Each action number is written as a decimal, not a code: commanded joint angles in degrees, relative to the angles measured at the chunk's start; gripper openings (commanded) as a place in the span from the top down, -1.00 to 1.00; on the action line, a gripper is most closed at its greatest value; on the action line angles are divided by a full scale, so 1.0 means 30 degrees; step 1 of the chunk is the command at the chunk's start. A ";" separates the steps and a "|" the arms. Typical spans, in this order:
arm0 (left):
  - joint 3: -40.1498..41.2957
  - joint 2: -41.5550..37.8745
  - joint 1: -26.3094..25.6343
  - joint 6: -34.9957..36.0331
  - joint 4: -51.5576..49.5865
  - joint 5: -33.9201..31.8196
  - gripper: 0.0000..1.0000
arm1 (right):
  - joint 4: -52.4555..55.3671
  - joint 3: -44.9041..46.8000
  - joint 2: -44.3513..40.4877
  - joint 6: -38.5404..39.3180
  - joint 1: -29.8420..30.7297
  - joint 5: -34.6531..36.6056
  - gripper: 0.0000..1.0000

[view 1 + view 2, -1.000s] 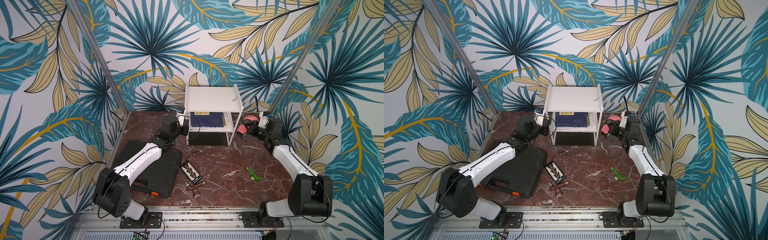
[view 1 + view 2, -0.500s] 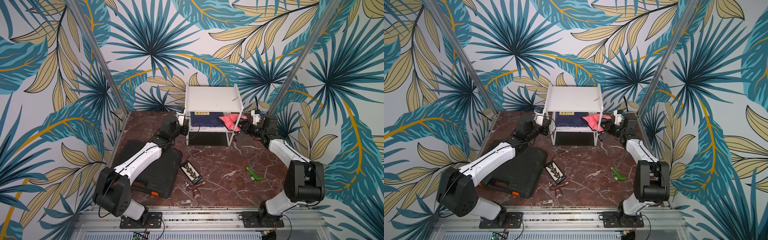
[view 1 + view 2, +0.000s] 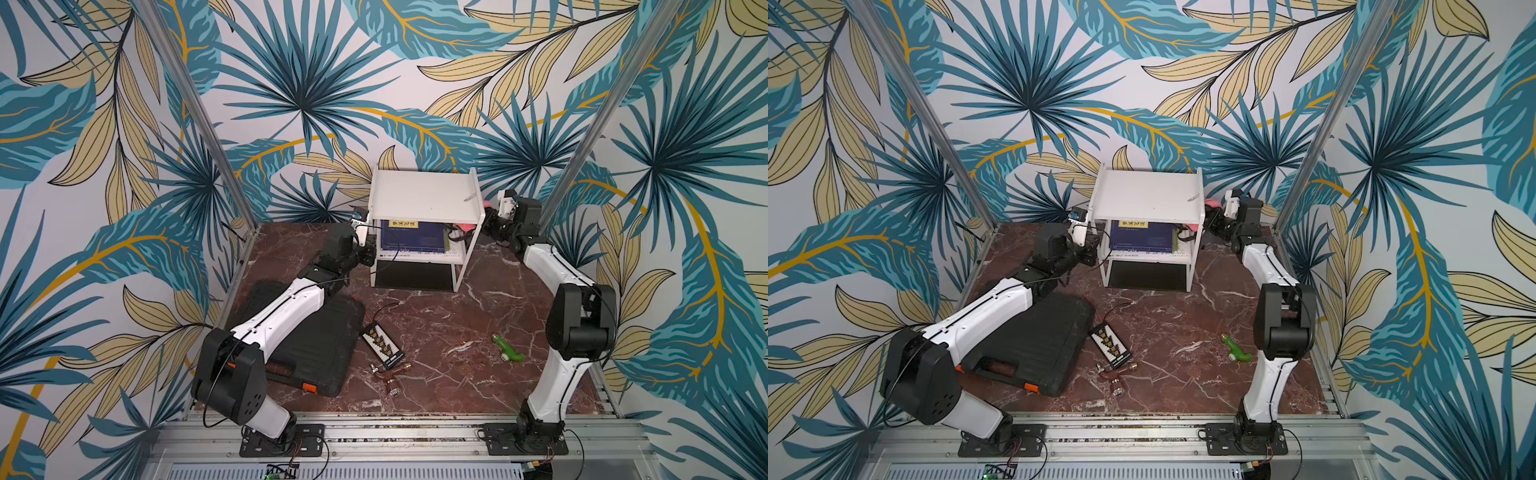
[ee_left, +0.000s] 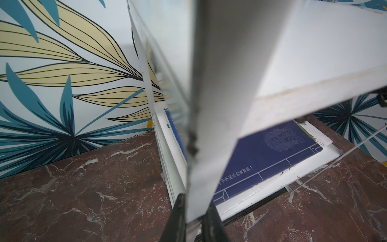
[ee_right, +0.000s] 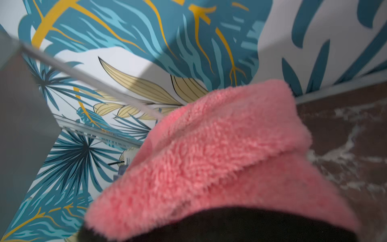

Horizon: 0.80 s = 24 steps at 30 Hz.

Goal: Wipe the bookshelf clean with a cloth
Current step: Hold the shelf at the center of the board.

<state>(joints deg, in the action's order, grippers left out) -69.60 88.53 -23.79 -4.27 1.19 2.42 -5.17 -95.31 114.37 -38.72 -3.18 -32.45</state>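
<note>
Left jaws pinch the bookshelf [image 3: 424,199] by a leg, right jaws clamp the pink cloth [image 5: 219,157] at its side. A hard swipe could snag a rail and skid it.

white bookshelf [image 3: 424,199] at back of table [image 3: 478,316], blue book [image 3: 409,240] on its lower tier. left gripper [image 3: 370,257] at front left leg. right gripper [image 3: 487,224] at right side; pink cloth [image 3: 463,227] shows under top tier. black case [image 3: 320,345] and green toy [image 3: 509,351] lie in front, well apart.

walls [image 3: 299,62]: palm-leaf print | floor [image 3: 478,316]: red-brown marble | light: seemingly even
</note>
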 commanded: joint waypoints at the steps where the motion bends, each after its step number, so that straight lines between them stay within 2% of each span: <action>1: 0.0046 0.0759 0.0233 -0.0393 -0.1345 -0.0323 1.00 | 0.0331 -0.2145 -0.0574 -0.0486 0.0126 0.1137 1.00; 6: 0.0047 0.0630 0.0226 -0.0276 -0.1697 -0.0149 1.00 | 0.0061 -0.2575 -0.1619 0.0460 0.0133 0.1195 1.00; 11: 0.0632 0.0259 0.0230 -0.0197 -0.1461 -0.0438 1.00 | -0.0391 0.0944 -0.0505 0.1402 0.0245 0.2892 1.00; 14: 0.0717 0.0194 0.0235 0.0015 -0.1752 -0.0664 1.00 | 0.2012 0.2601 -0.0098 0.3837 0.0212 0.2917 1.00; 17: 0.0637 0.0211 0.0242 0.0106 -0.2029 -0.0495 1.00 | 0.1730 0.5683 -0.2450 0.5214 0.0183 0.2289 1.00; 21: 0.0604 0.0243 0.0211 -0.0072 -0.2261 -0.0199 1.00 | -0.0036 0.9661 -0.6566 0.5219 0.0181 -0.0036 1.00; 24: 0.0735 0.0088 0.0200 -0.0253 -0.2220 -0.0322 1.00 | -0.1360 1.2768 -0.9589 0.5359 0.0125 0.0292 1.00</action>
<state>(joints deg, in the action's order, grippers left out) -69.23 88.33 -23.77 -3.57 1.28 2.59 -1.32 -61.56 96.60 -25.39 -2.85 -29.04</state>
